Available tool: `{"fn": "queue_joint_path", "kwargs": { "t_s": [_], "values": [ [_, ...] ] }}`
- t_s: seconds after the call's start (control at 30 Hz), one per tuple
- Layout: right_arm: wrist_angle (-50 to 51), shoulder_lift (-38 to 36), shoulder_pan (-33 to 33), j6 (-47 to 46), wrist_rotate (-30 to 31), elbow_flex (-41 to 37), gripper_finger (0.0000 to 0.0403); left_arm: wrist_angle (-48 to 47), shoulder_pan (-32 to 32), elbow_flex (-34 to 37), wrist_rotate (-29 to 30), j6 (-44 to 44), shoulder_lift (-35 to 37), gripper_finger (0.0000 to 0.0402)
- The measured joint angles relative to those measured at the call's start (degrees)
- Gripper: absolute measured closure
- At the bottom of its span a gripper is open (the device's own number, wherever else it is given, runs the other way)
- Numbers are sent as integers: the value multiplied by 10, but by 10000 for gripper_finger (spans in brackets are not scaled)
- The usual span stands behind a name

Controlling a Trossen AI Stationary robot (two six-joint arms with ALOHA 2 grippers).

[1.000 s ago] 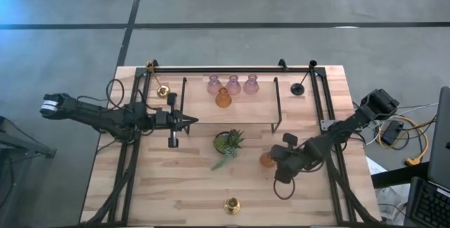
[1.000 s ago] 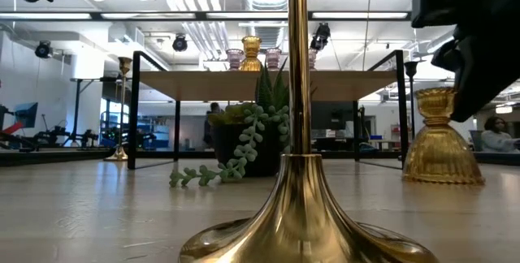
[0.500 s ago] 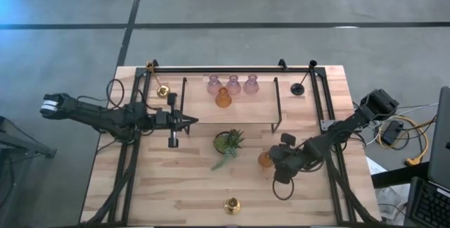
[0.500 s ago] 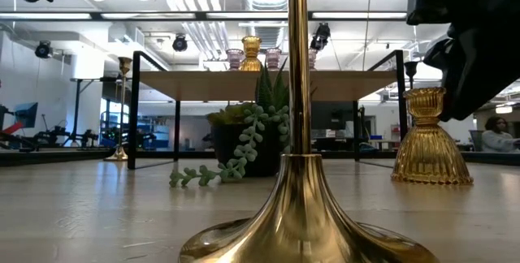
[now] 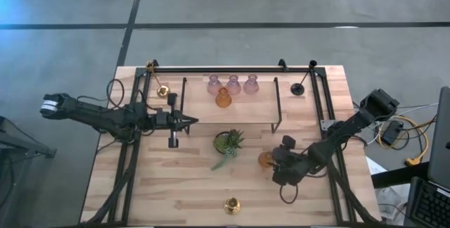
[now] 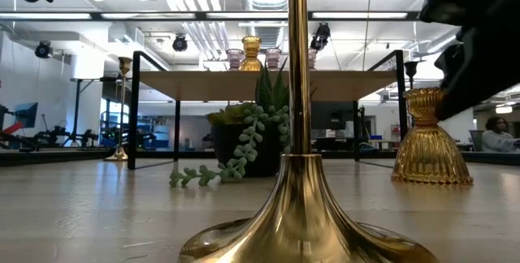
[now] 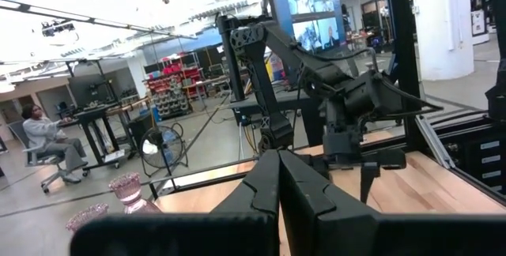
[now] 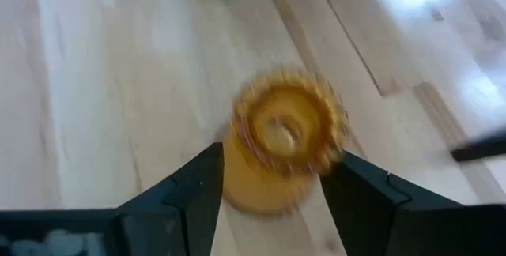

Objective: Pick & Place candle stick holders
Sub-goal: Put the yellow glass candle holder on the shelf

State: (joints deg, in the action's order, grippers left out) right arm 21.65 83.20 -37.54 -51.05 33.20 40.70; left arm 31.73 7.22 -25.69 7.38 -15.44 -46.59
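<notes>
From above, the right pincer (image 5: 274,166) sits just beside an amber holder (image 5: 266,160) standing on the desk (image 5: 176,186) next to the potted plant (image 5: 228,142); the left pincer (image 5: 191,121) hangs clenched and empty near the shelf (image 5: 246,105), where three pink holders (image 5: 233,84) and another amber one (image 5: 223,99) stand. A careless sweep of the right arm could tip the freed holder into the plant. At desk height, the amber holder (image 6: 431,145) stands upright, the dark arm close over it; a brass holder (image 6: 302,206) rises in front. Past the left wrist, the closed fingers (image 7: 277,185) point toward the other arm. In the right wrist view, the fingers (image 8: 198,185) are spread, flanking the amber holder (image 8: 283,141) without gripping; a slanted withdrawal could clip its rim and topple it.
</notes>
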Motion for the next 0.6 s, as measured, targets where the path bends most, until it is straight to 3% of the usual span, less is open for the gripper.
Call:
{"fn": "queue_joint_path", "kwargs": {
  "t_s": [0.4, 0.6],
  "values": [
    [-199, -1, 0, 16, 38, -83, 204, 0, 0, 0, 0, 0, 0, 394],
    [-225, -1, 0, 16, 50, -98, 204, 0, 0, 0, 0, 0, 0, 394]
  ]
}}
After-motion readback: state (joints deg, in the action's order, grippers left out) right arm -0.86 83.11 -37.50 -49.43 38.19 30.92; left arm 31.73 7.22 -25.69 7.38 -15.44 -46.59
